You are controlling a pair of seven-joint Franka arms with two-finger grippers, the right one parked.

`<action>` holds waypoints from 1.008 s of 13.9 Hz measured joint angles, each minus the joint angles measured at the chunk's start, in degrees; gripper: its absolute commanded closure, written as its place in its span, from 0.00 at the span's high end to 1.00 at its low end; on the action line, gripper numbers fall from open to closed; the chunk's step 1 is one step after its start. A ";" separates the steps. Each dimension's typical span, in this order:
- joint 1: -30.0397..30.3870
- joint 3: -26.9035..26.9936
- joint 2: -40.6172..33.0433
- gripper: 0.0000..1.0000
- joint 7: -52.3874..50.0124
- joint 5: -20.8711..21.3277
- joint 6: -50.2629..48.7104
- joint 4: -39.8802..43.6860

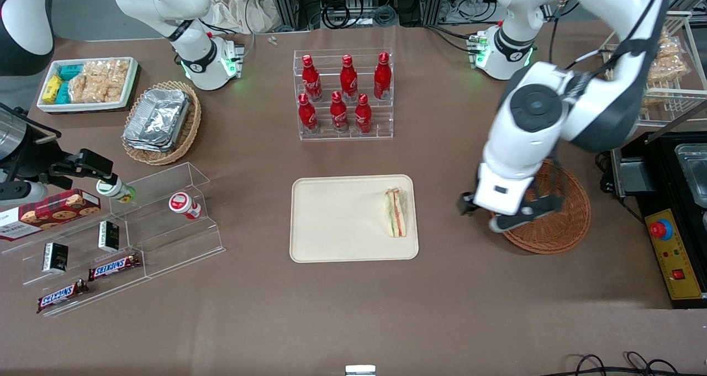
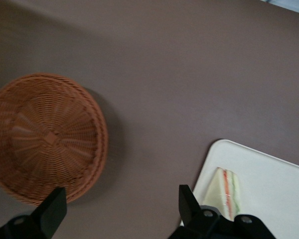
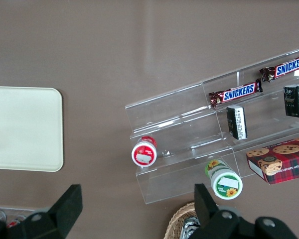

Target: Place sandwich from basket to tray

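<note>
Nearest to the front camera among the task's things is the cream tray (image 1: 342, 243), and the sandwich (image 1: 395, 212) lies on it, flat on one side, close to the tray edge that faces the working arm's end of the table. I judge it is there because that edge is the shortest way from the basket. The filling layers (orange-red and green) show along its cut side.

Just beside the tray, toward the working arm's end, stands the round reddish-brown wicker basket (image 1: 558, 221). In the left wrist view the basket (image 2: 45, 134) holds nothing, and the sandwich (image 2: 228, 191) is seen on the tray (image 2: 274, 184), so the placing looks done.

Above the strip of table between basket and tray hangs the gripper (image 2: 122, 209), with its wrist over the basket's rim in the front view. Its two black fingers (image 2: 52, 209) stand wide apart and hold nothing; only bare brown tablecloth (image 2: 164, 74) shows between them. My judgement is that they are spread because the sandwich is released and the arm has no more need of grip.
</note>
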 measured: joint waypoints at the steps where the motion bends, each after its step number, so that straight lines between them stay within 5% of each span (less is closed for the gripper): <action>1: 0.55 0.01 -1.46 1.00 -0.11 -0.13 -1.94 0.02; 4: 3.36 0.04 -4.80 1.00 0.64 -2.60 -5.09 1.09; 8: 13.00 0.20 -7.44 1.00 11.92 -11.52 -6.27 1.74; 14: 15.39 1.28 -9.19 1.00 22.64 -13.29 -6.51 0.67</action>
